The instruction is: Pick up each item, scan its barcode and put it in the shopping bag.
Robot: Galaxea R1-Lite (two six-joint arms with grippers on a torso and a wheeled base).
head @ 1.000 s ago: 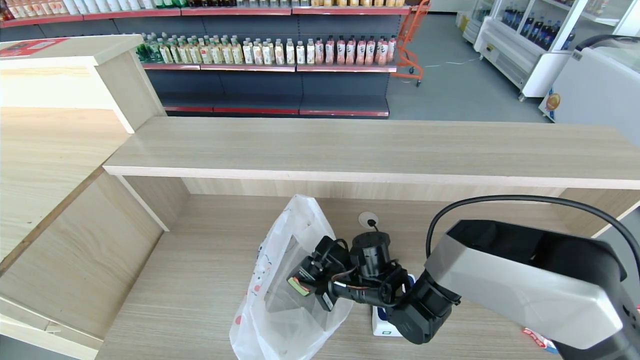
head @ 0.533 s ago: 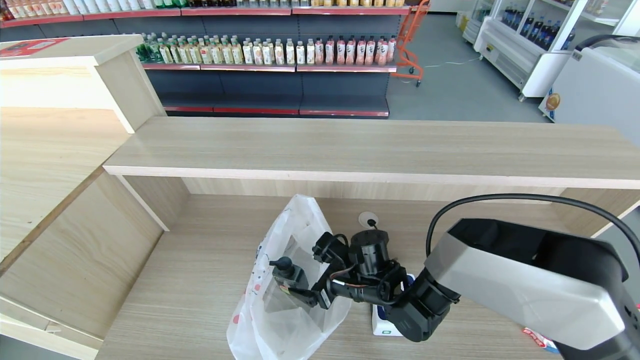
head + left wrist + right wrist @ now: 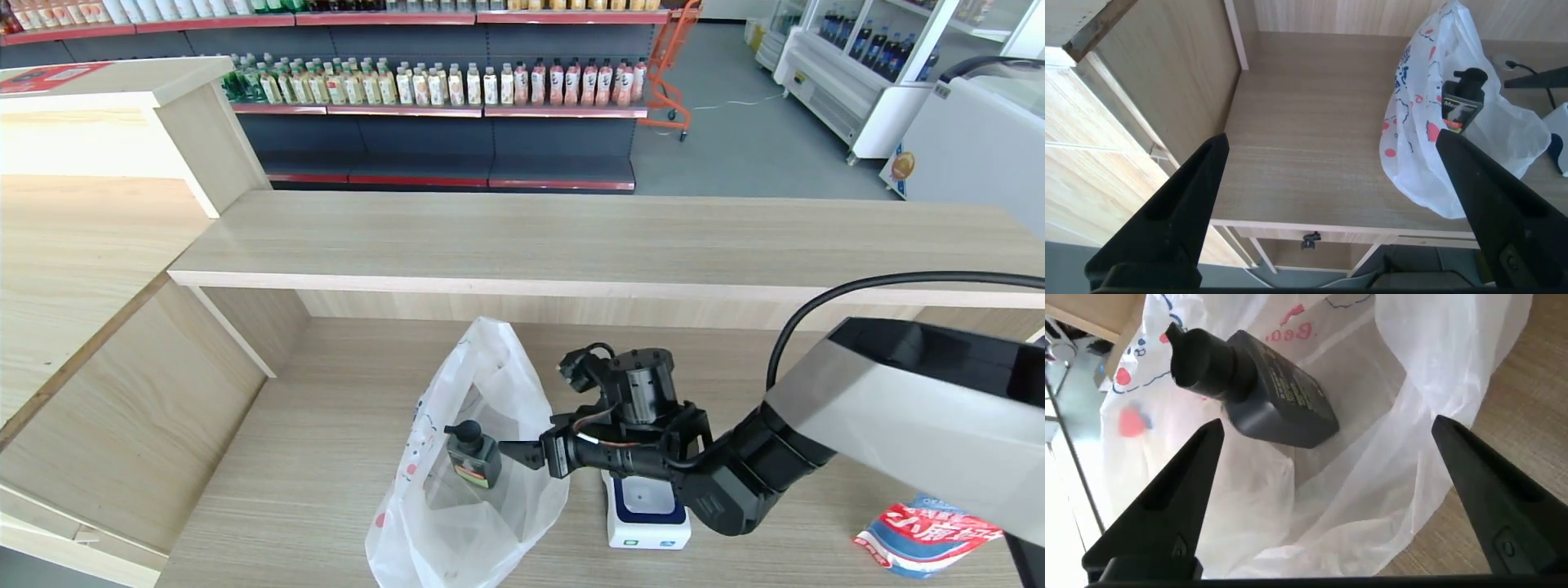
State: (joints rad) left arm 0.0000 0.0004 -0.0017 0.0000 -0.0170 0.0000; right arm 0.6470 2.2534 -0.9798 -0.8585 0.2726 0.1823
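Note:
A black pump bottle (image 3: pixel 472 457) stands inside the white plastic shopping bag (image 3: pixel 445 523) on the lower counter. It leans against the bag's wall (image 3: pixel 1388 482), the bottle (image 3: pixel 1261 392) lying free. My right gripper (image 3: pixel 522 447) is open just inside the right side of the bag's mouth, its fingers (image 3: pixel 1167 514) wide apart and touching nothing. The left wrist view shows the bag (image 3: pixel 1417 155) and bottle (image 3: pixel 1463 100) from farther off. My left gripper (image 3: pixel 1331 140) is open above the counter's front edge, holding nothing.
A white and blue scanner (image 3: pixel 647 513) sits on the counter under my right arm. A red and blue snack packet (image 3: pixel 927 535) lies at the far right. A raised wooden ledge (image 3: pixel 571 245) runs behind, and a side wall (image 3: pixel 139 425) closes the left.
My right gripper lowered the black bottle into the bag, let go of it and drew back to the right. The bottle now rests in the bag.

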